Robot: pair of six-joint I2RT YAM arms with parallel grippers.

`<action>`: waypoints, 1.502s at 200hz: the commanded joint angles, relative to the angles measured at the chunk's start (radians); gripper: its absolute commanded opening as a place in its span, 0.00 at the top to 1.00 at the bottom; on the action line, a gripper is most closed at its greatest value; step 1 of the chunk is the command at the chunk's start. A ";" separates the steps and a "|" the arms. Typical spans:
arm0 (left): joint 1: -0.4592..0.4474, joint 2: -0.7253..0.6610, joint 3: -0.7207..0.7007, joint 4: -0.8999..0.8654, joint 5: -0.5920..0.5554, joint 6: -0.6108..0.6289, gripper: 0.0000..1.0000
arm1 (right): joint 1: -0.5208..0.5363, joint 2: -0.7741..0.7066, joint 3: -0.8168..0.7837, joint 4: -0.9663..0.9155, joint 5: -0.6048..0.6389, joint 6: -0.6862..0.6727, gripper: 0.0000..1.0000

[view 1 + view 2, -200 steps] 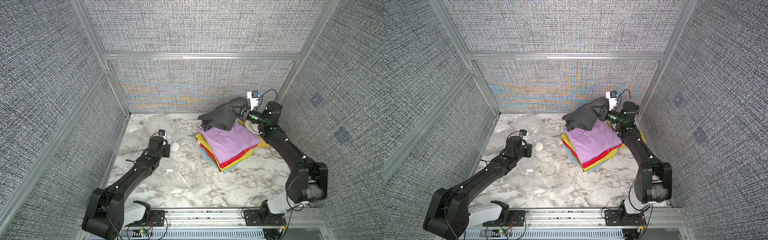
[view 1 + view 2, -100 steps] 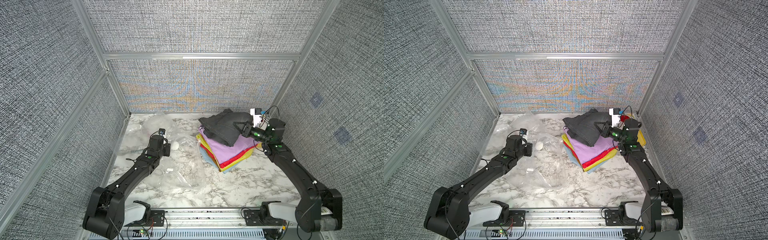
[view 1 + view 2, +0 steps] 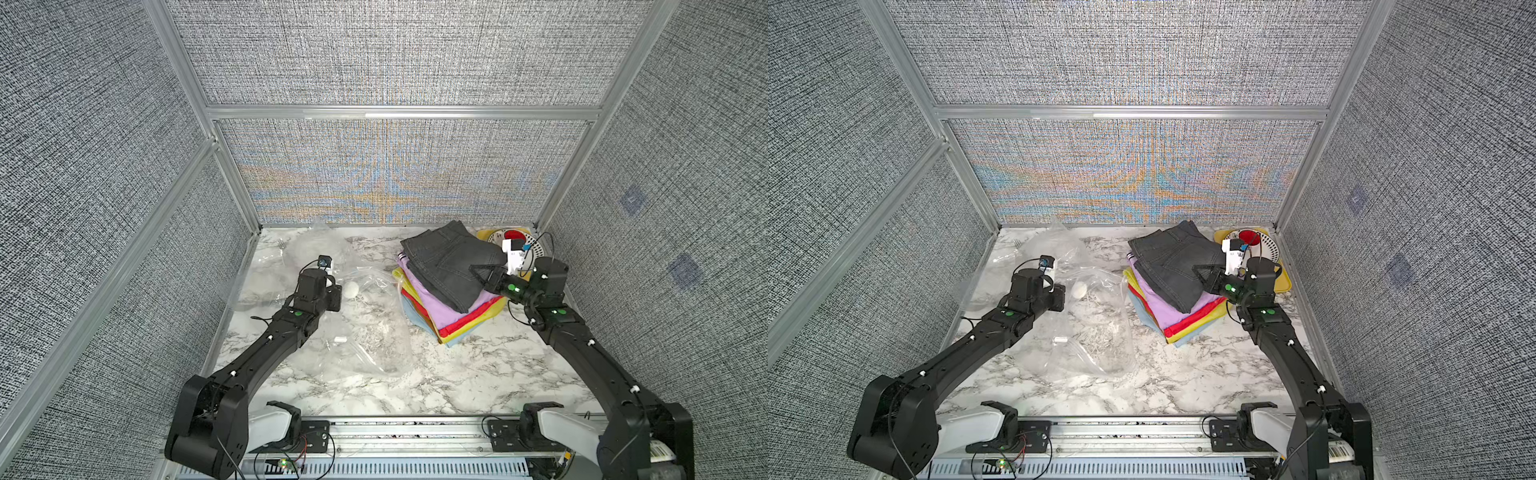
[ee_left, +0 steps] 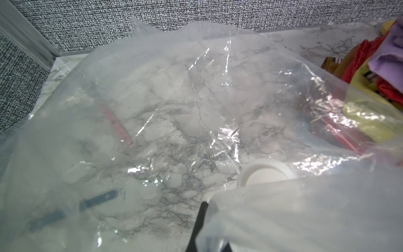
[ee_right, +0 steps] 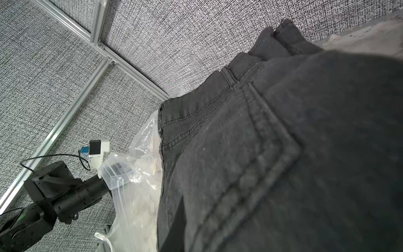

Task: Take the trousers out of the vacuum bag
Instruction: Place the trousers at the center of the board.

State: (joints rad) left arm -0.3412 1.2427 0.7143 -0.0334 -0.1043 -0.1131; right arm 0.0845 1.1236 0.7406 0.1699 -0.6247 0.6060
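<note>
Pinching folded dark grey denim trousers (image 3: 446, 264), stretched leftward atop the multicoloured garment stack (image 3: 440, 318), with right fingers (image 3: 484, 272); clamping the empty crinkly clear plastic vacuum bag (image 3: 365, 332) alongside with left fingers (image 4: 199, 220).

You have six folded trousers (image 3: 446, 266) in one stack under the right pincer (image 3: 478, 272), one of each colour: grey, lilac, red, yellow, mustard and blue. At the left pincer (image 3: 333, 298) there is one clear bag (image 3: 365, 340) with one white valve (image 3: 352, 289). One yellow tray (image 3: 1284, 283) lies just beyond the right pincer.
</note>
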 commanded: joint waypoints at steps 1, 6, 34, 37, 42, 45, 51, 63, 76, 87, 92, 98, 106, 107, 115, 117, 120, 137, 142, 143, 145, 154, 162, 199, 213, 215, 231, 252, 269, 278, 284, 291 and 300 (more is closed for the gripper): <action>0.001 -0.001 0.011 -0.013 0.015 -0.005 1.00 | 0.039 -0.024 -0.019 0.006 0.070 0.082 1.00; 0.000 -0.001 0.011 -0.013 0.015 -0.006 1.00 | 0.051 -0.031 -0.025 0.006 0.093 0.088 1.00; 0.001 0.001 0.017 -0.015 0.031 -0.008 1.00 | 0.092 -0.043 -0.063 0.002 0.179 0.113 1.00; 0.001 0.001 0.017 -0.017 0.033 -0.007 1.00 | 0.091 -0.044 -0.069 0.002 0.183 0.117 1.00; 0.001 -0.001 0.019 -0.019 0.034 -0.006 1.00 | 0.091 -0.043 -0.073 0.002 0.187 0.123 1.00; 0.001 0.000 0.020 -0.021 0.036 -0.005 1.00 | 0.091 -0.045 -0.078 0.002 0.189 0.125 1.00; 0.001 0.000 0.022 -0.024 0.037 -0.002 1.00 | 0.091 -0.047 -0.079 -0.002 0.194 0.128 1.00; 0.001 -0.002 0.023 -0.029 0.038 0.000 1.00 | 0.091 -0.049 -0.083 -0.018 0.206 0.129 1.00; 0.001 -0.006 0.024 -0.031 0.037 0.001 1.00 | 0.090 -0.055 -0.080 -0.050 0.227 0.124 1.00; 0.001 -0.009 0.022 -0.031 0.039 0.001 1.00 | 0.091 -0.064 -0.077 -0.079 0.246 0.118 1.00; 0.001 -0.009 0.023 -0.031 0.040 0.000 1.00 | 0.091 -0.069 -0.079 -0.092 0.257 0.117 1.00; 0.001 -0.011 0.023 -0.031 0.041 0.000 1.00 | 0.091 -0.073 -0.078 -0.107 0.266 0.113 1.00; 0.001 -0.011 0.023 -0.031 0.043 0.000 1.00 | 0.091 -0.080 -0.081 -0.124 0.278 0.108 1.00; 0.001 -0.011 0.024 -0.031 0.043 0.000 1.00 | 0.092 -0.080 -0.080 -0.126 0.281 0.107 1.00; 0.001 -0.009 0.026 -0.031 0.046 -0.001 1.00 | 0.092 -0.082 -0.081 -0.146 0.294 0.102 1.00; 0.001 -0.008 0.027 -0.031 0.046 0.000 1.00 | 0.092 -0.083 -0.080 -0.150 0.297 0.101 1.00; 0.000 -0.007 0.027 -0.031 0.047 0.000 1.00 | 0.091 -0.084 -0.080 -0.157 0.302 0.098 1.00; 0.001 0.000 0.035 -0.030 0.053 0.000 1.00 | 0.091 -0.075 -0.076 -0.208 0.337 0.085 1.00; 0.001 0.003 0.039 -0.030 0.055 0.000 1.00 | 0.090 -0.072 -0.072 -0.231 0.351 0.082 1.00; 0.001 0.004 0.040 -0.030 0.055 0.000 1.00 | 0.091 -0.071 -0.071 -0.234 0.354 0.081 1.00; 0.001 0.004 0.040 -0.030 0.058 0.000 1.00 | 0.091 -0.069 -0.069 -0.241 0.359 0.078 1.00; 0.001 0.009 0.048 -0.030 0.063 0.001 1.00 | 0.091 -0.060 -0.062 -0.268 0.371 0.065 1.00; 0.001 0.014 0.055 -0.030 0.070 0.002 1.00 | 0.091 -0.055 -0.057 -0.286 0.371 0.052 0.98; 0.001 0.035 0.100 -0.033 0.090 0.012 1.00 | 0.091 -0.065 -0.015 -0.370 0.364 -0.019 0.57; 0.001 0.044 0.129 -0.039 0.091 0.016 1.00 | 0.092 -0.090 0.035 -0.474 0.433 -0.078 0.51; 0.001 0.046 0.134 -0.040 0.091 0.016 1.00 | 0.091 -0.095 0.043 -0.487 0.443 -0.088 0.50; 0.000 0.059 0.176 -0.050 0.086 0.022 1.00 | 0.091 -0.139 0.112 -0.601 0.551 -0.149 0.47; 0.001 0.086 0.237 -0.064 0.066 0.023 1.00 | 0.092 -0.197 0.172 -0.698 0.670 -0.198 0.45; 0.001 0.109 0.278 -0.075 0.038 0.018 1.00 | 0.091 -0.241 0.192 -0.704 0.717 -0.217 0.45; 0.001 0.120 0.297 -0.077 0.025 0.014 1.00 | 0.091 -0.254 0.200 -0.694 0.721 -0.223 0.45; 0.001 0.126 0.309 -0.079 0.018 0.013 1.00 | 0.091 -0.256 0.208 -0.689 0.717 -0.227 0.46; 0.001 0.132 0.320 -0.086 0.010 0.012 1.00 | 0.092 -0.252 0.216 -0.680 0.708 -0.230 0.46; 0.001 0.139 0.337 -0.096 -0.002 0.012 1.00 | 0.092 -0.241 0.221 -0.661 0.690 -0.237 0.47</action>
State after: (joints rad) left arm -0.3405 1.3685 1.0153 -0.1139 -0.0589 -0.1017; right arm 0.1753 0.8726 0.9436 -0.4866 0.0422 0.4145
